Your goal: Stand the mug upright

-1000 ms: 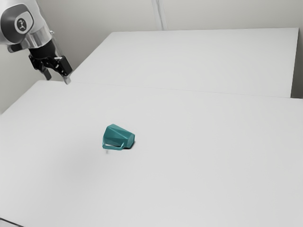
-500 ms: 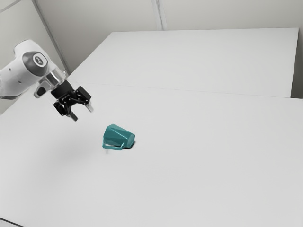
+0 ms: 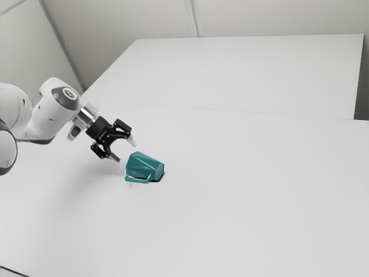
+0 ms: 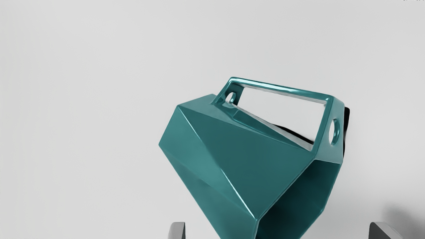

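At the exterior view's left, we see the arm [image 3: 51, 118] cut off; at its near left, also a dark line [image 3: 12, 270]. The wrist view's edge cuts our fingers [image 4: 178, 231] and the mug's [image 4: 255, 146] mouth. The mug's deep inside is hidden from us.

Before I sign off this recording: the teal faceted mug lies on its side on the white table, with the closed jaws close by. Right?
Not quite: the jaws are open, standing wide apart in the wrist view. The rest holds: the teal faceted mug lies on its side on the white table, with the jaws close by.
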Available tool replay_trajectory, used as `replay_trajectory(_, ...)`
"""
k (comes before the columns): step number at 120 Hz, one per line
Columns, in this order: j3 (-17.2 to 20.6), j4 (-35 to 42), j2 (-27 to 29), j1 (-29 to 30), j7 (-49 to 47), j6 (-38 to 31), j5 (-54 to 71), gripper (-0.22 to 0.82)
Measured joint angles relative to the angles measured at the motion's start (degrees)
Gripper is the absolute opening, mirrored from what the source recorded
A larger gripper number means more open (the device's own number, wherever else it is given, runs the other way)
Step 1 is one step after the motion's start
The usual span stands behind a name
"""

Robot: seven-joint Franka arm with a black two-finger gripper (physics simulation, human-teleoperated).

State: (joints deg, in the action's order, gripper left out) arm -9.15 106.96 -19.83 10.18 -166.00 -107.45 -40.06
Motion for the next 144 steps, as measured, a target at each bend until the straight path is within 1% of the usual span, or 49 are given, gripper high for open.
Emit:
replay_trajectory(43, 1.8, 1.9, -1.8, -0.7, 0.0, -0.1, -6.4, 0.6)
replay_trajectory(72, 2.4, 2.8, -2.4, -0.8, 0.0, -0.3, -8.0, 0.6)
replay_trajectory(79, 2.4, 2.9, -2.4, -0.8, 0.0, -0.2, -7.7, 0.51)
replay_trajectory(90, 2.4, 2.8, -2.4, -0.8, 0.0, -0.1, -7.1, 0.28)
replay_trajectory(106, 2.4, 2.4, -1.9, -0.9, 0.0, -0.1, -5.9, 0.0)
replay_trajectory(112, 2.3, 2.2, -1.6, -0.9, 0.0, 0.0, -6.0, -0.08)
replay_trajectory(124, 2.4, 1.3, -0.3, -1.4, 0.0, 0.1, -5.5, -0.14)
replay_trajectory(144, 2.5, 1.0, 0.8, -1.9, 0.0, 0.1, -3.9, -0.17)
